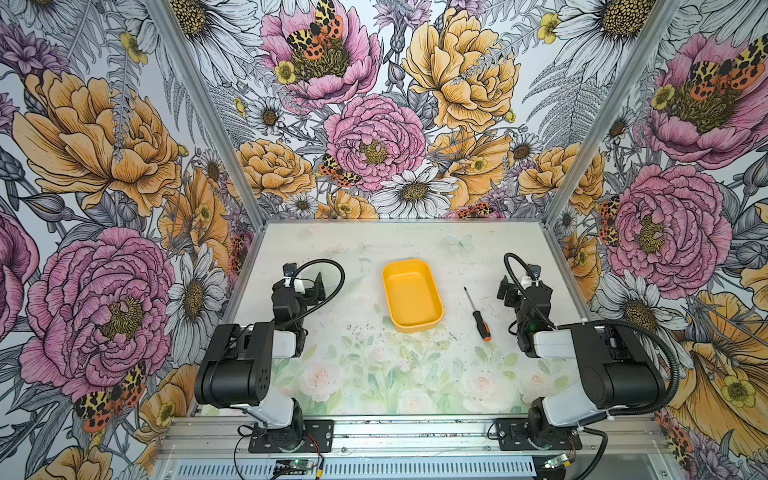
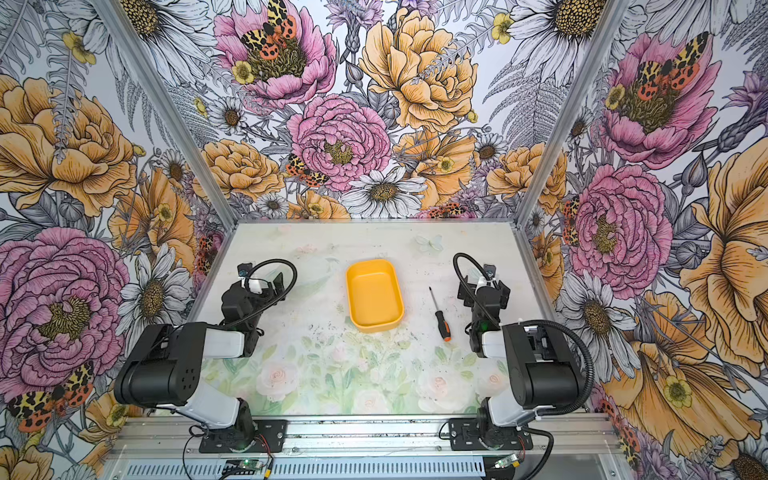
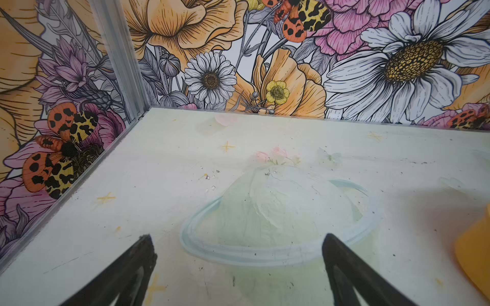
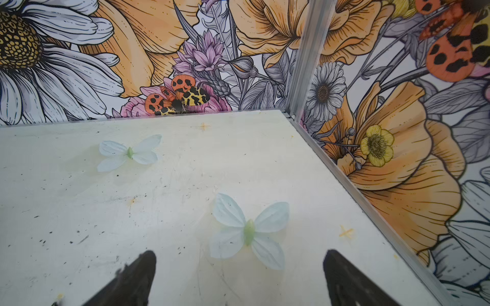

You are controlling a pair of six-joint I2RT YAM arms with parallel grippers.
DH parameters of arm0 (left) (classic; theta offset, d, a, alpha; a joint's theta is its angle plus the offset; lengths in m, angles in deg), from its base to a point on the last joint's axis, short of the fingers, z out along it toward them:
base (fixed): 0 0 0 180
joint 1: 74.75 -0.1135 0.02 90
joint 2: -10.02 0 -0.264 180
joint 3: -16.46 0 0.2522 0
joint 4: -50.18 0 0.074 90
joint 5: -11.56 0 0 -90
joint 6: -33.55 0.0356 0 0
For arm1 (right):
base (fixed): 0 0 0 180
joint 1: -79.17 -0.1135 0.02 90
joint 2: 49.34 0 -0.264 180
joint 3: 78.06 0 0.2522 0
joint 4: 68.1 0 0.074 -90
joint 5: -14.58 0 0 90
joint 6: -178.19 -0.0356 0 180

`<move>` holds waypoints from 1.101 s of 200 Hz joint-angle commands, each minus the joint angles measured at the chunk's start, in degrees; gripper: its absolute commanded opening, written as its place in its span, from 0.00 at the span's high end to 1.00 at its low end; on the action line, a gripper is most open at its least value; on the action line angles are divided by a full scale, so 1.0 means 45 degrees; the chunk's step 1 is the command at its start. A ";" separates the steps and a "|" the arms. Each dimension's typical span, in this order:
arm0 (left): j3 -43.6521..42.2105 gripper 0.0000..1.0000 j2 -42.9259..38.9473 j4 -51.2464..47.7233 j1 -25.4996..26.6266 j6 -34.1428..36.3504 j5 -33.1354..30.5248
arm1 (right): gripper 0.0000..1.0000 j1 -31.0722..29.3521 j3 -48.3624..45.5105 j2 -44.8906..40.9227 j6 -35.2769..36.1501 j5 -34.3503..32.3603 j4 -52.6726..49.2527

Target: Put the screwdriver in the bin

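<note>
The yellow-orange bin [image 1: 412, 299] [image 2: 375, 299] sits empty in the middle of the table, long side running front to back. Just to its right the screwdriver [image 1: 480, 325] [image 2: 441, 326] lies flat on the table, thin shaft toward the back, orange end cap toward the front. My right gripper [image 1: 505, 291] [image 4: 238, 254] hovers open just right of the screwdriver, with nothing between its fingers. On the far side of the bin, my left gripper [image 1: 313, 289] [image 3: 237, 238] is open and empty too. One corner of the bin [image 3: 474, 254] shows in the left wrist view.
Floral walls with aluminium corner posts [image 1: 557, 208] close in the table on three sides. The table top [image 1: 374, 365] carries a faded flower print, and printed butterflies [image 4: 249, 230] lie under the right gripper. Both arm bases [image 1: 291, 436] stand on the front rail.
</note>
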 commanded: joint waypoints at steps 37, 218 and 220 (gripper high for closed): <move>-0.0868 0.01 -0.1954 0.0223 0.0444 0.0642 0.0388 | 0.00 -0.0047 0.0198 0.0042 -0.0012 0.0109 0.0123; 0.2968 0.01 -0.6944 -1.2638 0.2456 -0.5286 0.1115 | 0.10 -0.1508 0.6509 -0.2139 -0.4016 0.7038 -1.8085; 0.3010 0.01 -0.6889 -1.2697 0.2466 -0.5317 0.1175 | 0.10 -0.1603 0.6475 -0.2163 -0.4028 0.6983 -1.8149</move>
